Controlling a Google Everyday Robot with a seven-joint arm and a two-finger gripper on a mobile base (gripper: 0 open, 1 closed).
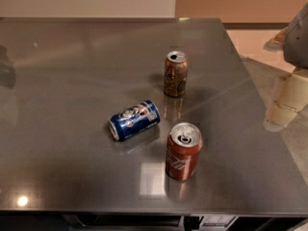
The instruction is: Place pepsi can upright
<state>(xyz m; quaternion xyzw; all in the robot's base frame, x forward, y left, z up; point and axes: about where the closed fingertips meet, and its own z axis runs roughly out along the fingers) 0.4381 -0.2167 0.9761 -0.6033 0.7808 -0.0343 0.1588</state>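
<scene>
Camera view has the pepsi can [134, 120] lying on its side near the middle of the counter [57, 81], one silver end turned toward the lower left and its logo facing up. Since it lies flat, I judge the righting is not yet done.

Two other cans stand upright. The brown-gold can [175, 74] is behind the pepsi can and to the right. The red cola can [183, 151] is in front of it and to the right, near but not touching.

My hand [285, 102] hangs at the right edge of the view, beyond the counter's right edge and well apart from the pepsi can. It has hold of none of the cans, and it is fully open. The pepsi can lies to its left, past the gap between the two upright cans, so I reckon my reach must thread between them without knocking either.
</scene>
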